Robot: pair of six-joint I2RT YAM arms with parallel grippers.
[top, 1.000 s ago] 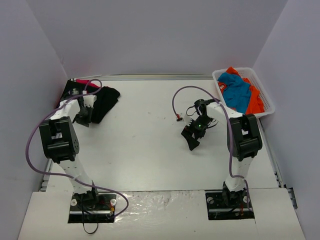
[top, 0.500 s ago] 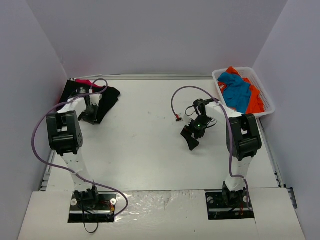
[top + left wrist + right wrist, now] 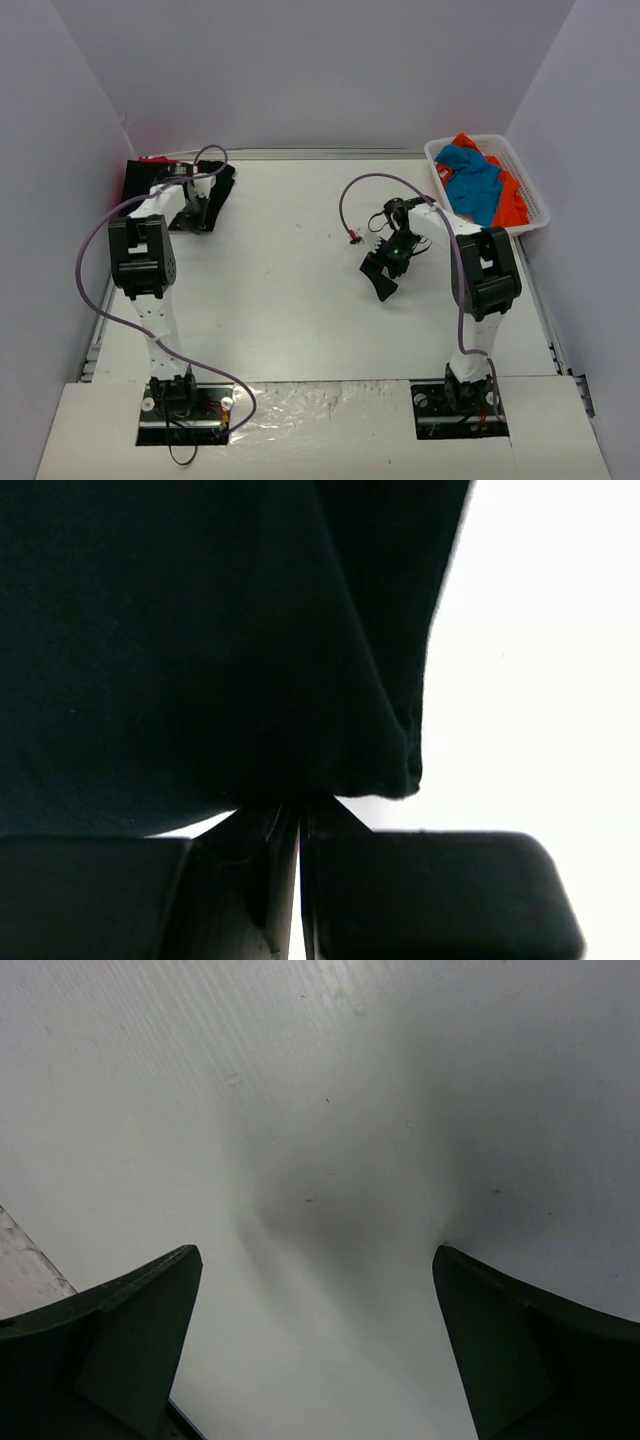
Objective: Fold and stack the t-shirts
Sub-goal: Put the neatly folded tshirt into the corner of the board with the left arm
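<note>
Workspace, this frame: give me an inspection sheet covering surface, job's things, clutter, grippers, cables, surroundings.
Surface: white table, bare in the middle.
Job's things: black t-shirt at far left, crimson cloth behind it; blue t-shirt and orange t-shirt in white basket, far right.
Clutter: nothing seen.
Grippers: left gripper shut on the black t-shirt's edge; right gripper open, empty, over the table.
Cables: purple cable looping along each arm.
Surroundings: plain walls.

Lab test booth: bare white table (image 3: 290,300), plain walls (image 3: 300,70) boxing it, bolted robot arms (image 3: 140,262).
</note>
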